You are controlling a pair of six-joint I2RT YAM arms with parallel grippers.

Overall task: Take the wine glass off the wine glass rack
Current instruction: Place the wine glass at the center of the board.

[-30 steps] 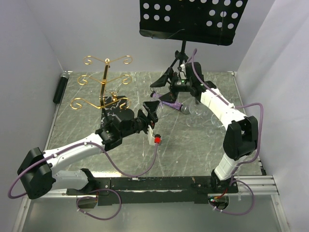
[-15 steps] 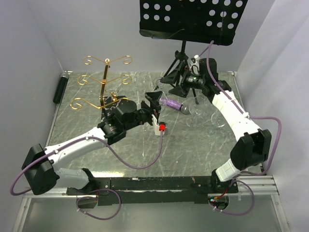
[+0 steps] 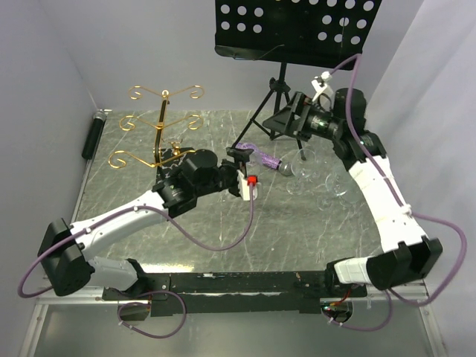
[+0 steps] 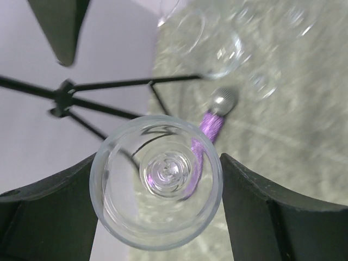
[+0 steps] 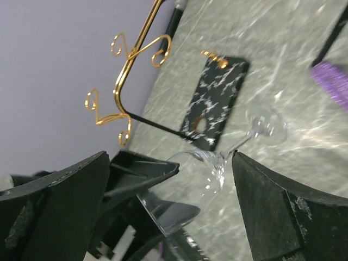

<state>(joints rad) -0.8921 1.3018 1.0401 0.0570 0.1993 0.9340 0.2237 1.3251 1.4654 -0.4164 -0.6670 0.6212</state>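
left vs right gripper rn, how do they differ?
The left gripper is shut on a wine glass, gripping its bowl; the right gripper is open with nothing between its fingers. The left gripper sits mid-table near the rack; the right gripper is farther back, by the music stand legs. Both are black two-finger grippers.

Left arm (image 3: 123, 221) and right arm (image 3: 381, 190) alike — white shells on the long links, bulky black housings at the joints. A purple cable (image 3: 216, 249) loops along each. The left gripper (image 3: 239, 155) carries a red mark (image 3: 252, 180) on a white block. The fingers (image 5: 60, 212) are matte black wedges — one flecked with pale scuffs.
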